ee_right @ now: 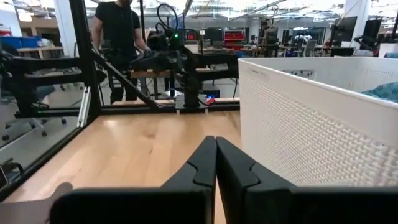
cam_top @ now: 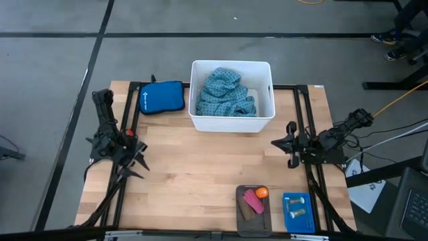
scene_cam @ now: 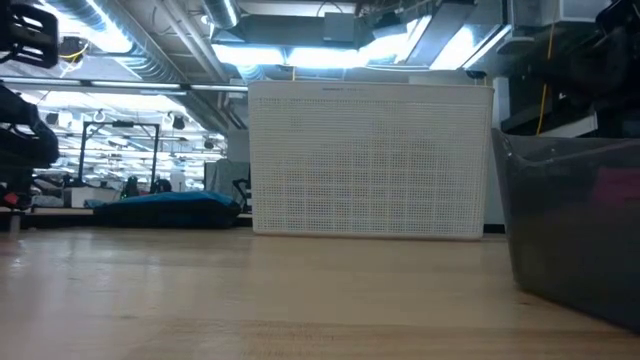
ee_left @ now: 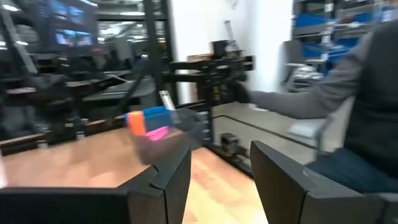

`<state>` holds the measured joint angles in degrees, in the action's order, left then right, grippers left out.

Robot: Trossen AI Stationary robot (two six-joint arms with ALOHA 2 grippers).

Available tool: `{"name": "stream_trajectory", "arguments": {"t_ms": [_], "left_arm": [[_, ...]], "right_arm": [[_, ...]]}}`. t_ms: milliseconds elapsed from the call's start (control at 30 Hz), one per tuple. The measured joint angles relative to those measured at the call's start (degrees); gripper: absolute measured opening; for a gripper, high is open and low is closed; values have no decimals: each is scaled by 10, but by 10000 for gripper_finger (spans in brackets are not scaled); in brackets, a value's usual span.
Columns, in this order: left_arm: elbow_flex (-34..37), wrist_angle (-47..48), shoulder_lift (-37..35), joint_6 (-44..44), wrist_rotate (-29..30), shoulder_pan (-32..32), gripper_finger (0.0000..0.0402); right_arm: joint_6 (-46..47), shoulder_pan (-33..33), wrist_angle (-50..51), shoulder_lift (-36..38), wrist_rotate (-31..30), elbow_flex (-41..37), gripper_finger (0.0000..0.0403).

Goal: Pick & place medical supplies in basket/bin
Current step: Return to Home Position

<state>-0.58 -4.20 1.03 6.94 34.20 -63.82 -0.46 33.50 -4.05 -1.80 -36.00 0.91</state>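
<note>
The teal-blue dotted cloth [cam_top: 227,95] lies bunched inside the white tub [cam_top: 198,119] at the table's far middle. The pink piece [cam_top: 253,201] and the orange piece [cam_top: 261,193] lie on the dark-grey tray [cam_top: 242,221] near the front edge. Tan pieces [cam_top: 298,213] lie in the small blue basket [cam_top: 287,224] beside it. My left gripper [cam_top: 138,155] hovers at the table's left side, open and empty. My right gripper [cam_top: 284,144] hovers at the right side, shut and empty.
A royal-blue zip pouch [cam_top: 161,98] lies left of the tub. Black frame rails [cam_top: 302,114] run along the table's sides. A person [ee_left: 348,106] sits beyond the table in the left wrist view; another person [ee_right: 118,37] stands behind it in the right wrist view.
</note>
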Motion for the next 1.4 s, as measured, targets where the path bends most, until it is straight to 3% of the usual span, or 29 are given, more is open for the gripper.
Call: {"name": "stream_trajectory", "arguments": {"t_ms": [300,500,733,1000,1400], "left_arm": [[0,6,23,-43,-67,121,164],[0,5,72,-78,-176,208,164],[-1,2,27,-8,-104,245,164],[-11,42,3,14,-205,262,164],[-13,51,9,1,-211,310,164]], "right_arm": [[42,0,0,-33,9,0,8],[58,0,0,-54,9,0,8],[60,0,0,-61,11,0,8],[49,0,0,-61,11,0,8],[54,0,0,-61,45,0,8]]}}
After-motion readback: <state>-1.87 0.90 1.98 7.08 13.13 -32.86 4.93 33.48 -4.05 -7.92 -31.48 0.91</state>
